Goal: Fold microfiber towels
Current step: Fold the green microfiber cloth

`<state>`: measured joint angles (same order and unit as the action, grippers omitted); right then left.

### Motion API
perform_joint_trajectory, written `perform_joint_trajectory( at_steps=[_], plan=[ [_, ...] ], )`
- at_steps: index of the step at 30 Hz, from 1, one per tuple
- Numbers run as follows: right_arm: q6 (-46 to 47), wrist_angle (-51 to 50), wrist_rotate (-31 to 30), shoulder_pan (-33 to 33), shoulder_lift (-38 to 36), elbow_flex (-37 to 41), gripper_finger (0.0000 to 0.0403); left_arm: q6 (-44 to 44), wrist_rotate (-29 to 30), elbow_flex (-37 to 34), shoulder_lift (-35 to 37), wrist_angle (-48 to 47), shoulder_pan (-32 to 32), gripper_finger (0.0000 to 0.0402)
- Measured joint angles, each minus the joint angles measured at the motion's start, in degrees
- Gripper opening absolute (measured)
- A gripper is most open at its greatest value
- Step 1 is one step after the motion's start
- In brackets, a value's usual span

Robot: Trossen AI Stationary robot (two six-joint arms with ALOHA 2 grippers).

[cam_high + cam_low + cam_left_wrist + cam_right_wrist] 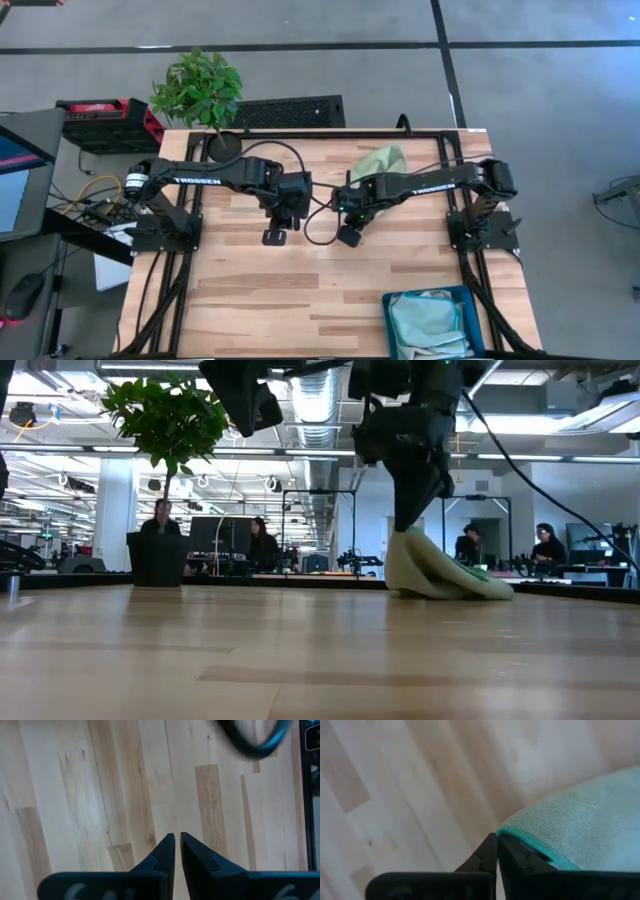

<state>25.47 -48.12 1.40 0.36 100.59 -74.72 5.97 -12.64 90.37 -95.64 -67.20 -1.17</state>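
Observation:
A light green microfiber towel [381,160] lies bunched at the table's far middle. In the low view it rises to a peak [405,545] under my right gripper [408,520], which is shut on it. My left gripper [177,840] is shut and empty. It hangs above bare wood left of the towel and shows in the high view [284,215]. More pale towels [430,322] lie in a teal bin [388,318] at the near right corner. They show clearly in the high view. My right gripper pinches the green towel's hemmed edge [520,834] between its two fingers, which point down from above. The held part is drawn up into a peak. The rest of the towel [460,585] lies slack on the table toward the right.
A potted plant [205,95] stands at the far left edge, and a black cable [320,235] loops between the arms. Bare wood [280,300] fills the near half of the table left of the bin.

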Motion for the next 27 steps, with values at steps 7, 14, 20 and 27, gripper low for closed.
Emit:
perform_joint_trajectory(
  at_steps=[7,14,20,27],
  plan=[
    [-0.1,1.6,4.7,0.1,2.3,0.0,0.0074,0.8,0.0,0.0,0.0,-0.9,0.0,0.0019],
    [1.2,1.8,4.8,-0.7,2.9,0.0,0.0138,1.4,0.0,0.0,0.0,-1.5,0.0,0.0019],
    [4.5,-5.7,4.3,-3.8,-1.6,0.0,0.0173,0.7,1.5,0.0,0.0,-1.5,0.0,0.0019],
    [9.1,-10.0,-1.4,-6.7,-7.8,1.7,0.0185,0.4,2.8,0.0,0.0,-0.7,-0.1,0.0019]
  ],
)
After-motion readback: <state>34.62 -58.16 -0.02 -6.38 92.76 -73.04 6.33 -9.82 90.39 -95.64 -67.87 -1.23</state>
